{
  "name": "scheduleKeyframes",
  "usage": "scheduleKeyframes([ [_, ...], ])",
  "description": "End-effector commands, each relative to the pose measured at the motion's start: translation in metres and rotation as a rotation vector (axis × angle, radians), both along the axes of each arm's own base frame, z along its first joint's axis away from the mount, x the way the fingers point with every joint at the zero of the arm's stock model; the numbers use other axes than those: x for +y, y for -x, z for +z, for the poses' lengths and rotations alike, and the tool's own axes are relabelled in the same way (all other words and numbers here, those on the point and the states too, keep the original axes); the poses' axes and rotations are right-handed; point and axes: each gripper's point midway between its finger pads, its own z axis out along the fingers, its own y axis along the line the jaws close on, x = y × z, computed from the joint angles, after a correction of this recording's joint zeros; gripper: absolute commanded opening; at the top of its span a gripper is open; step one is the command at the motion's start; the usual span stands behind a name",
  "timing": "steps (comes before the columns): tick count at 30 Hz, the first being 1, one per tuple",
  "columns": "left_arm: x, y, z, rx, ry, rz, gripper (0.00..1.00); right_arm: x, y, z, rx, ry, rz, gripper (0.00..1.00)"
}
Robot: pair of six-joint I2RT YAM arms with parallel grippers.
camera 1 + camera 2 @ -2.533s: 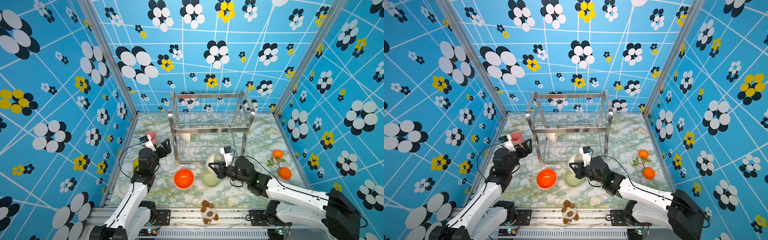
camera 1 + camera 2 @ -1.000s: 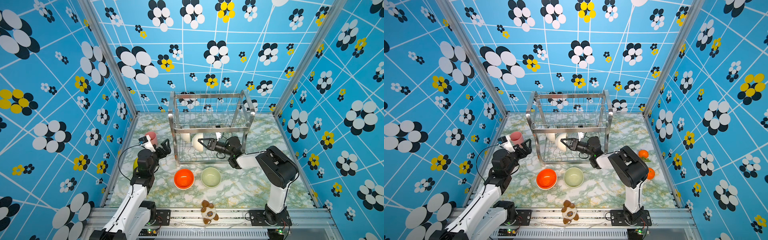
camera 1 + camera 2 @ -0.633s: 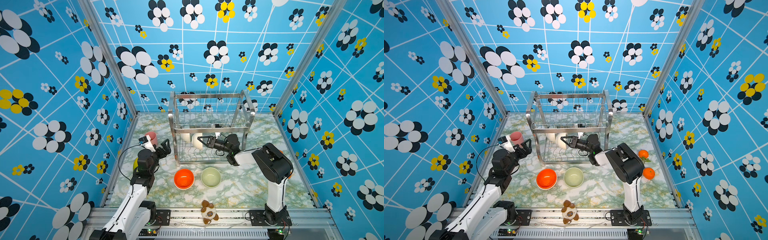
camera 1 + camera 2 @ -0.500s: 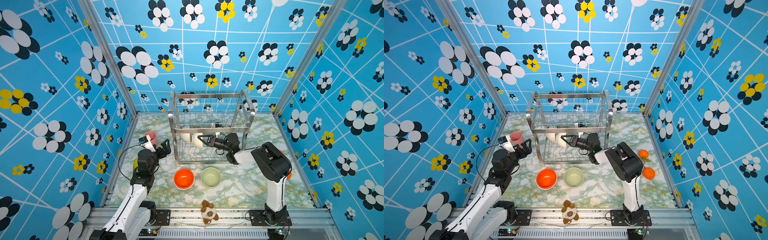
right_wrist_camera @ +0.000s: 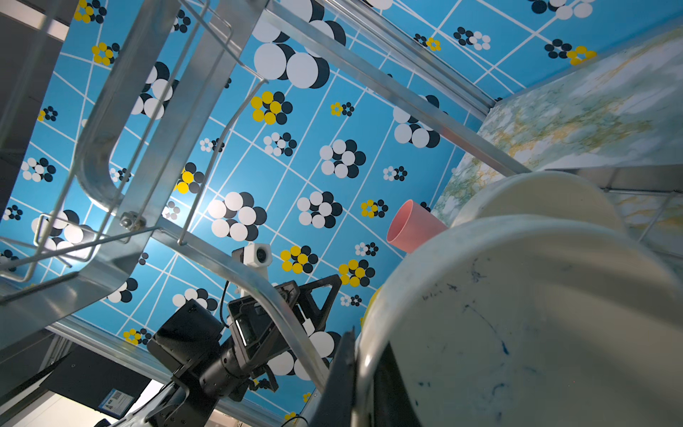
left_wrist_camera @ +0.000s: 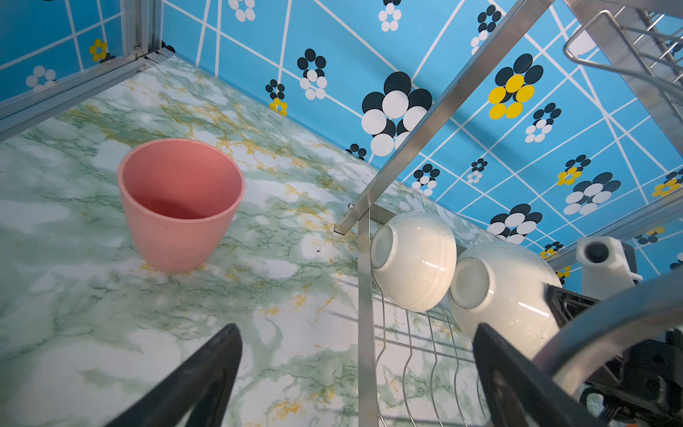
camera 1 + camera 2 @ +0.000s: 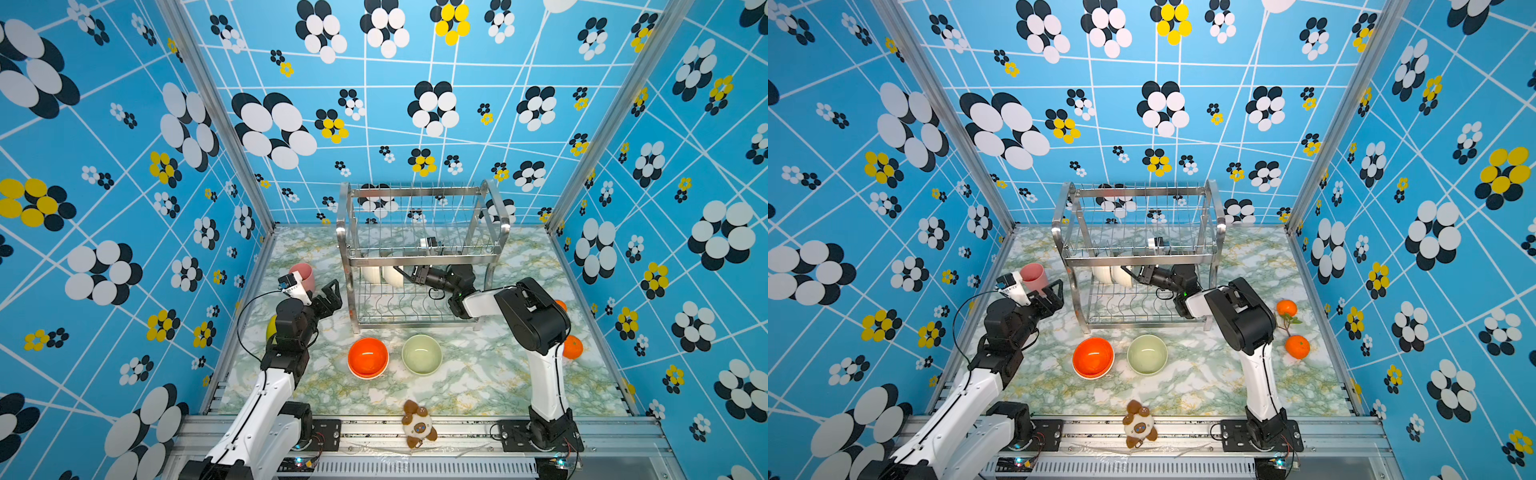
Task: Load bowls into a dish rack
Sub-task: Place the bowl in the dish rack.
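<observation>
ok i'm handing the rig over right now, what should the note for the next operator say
Left gripper: open, empty, beside the dish rack, near the pink cup.
Right gripper: shut on the rim of the second cream-white bowl, inside the rack's lower tier.
Done: the first cream-white bowl stands in the lower tier beside it.
Left: release this bowl, then load the orange bowls, which look nested, and the sage green bowl, both on the table in front of the rack.

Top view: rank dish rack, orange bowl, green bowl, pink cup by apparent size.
In a top view, largest to smallest:
1. dish rack, by far the largest.
2-3. orange bowl and green bowl: they look alike, so no ranking.
4. pink cup: smallest, though partly hidden and farther back.
</observation>
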Motion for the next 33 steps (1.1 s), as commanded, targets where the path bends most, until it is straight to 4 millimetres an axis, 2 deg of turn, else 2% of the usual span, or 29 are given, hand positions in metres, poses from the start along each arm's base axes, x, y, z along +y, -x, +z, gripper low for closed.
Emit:
scheduleKeyframes([
  [1, 0.002, 0.002, 0.007, -0.013, -0.006, 0.003, 0.99, 0.002, -0.001, 0.027, -0.099, -0.052, 0.026, 0.03],
  [10, 0.003, 0.003, 0.009, -0.015, -0.010, 0.006, 0.99, 0.005, -0.007, 0.022, -0.097, -0.033, 0.027, 0.03],
  [12, 0.003, 0.002, 0.009, -0.013, -0.009, 0.005, 0.99, 0.006, -0.011, 0.006, -0.071, -0.014, 0.022, 0.03],
  [21, 0.002, 0.002, 0.011, -0.015, -0.010, 0.005, 0.99, 0.003, -0.022, -0.002, -0.053, -0.005, 0.004, 0.04],
  [33, 0.004, 0.001, 0.014, -0.016, -0.017, 0.010, 0.99, 0.011, -0.033, -0.010, -0.043, 0.002, 0.019, 0.04],
])
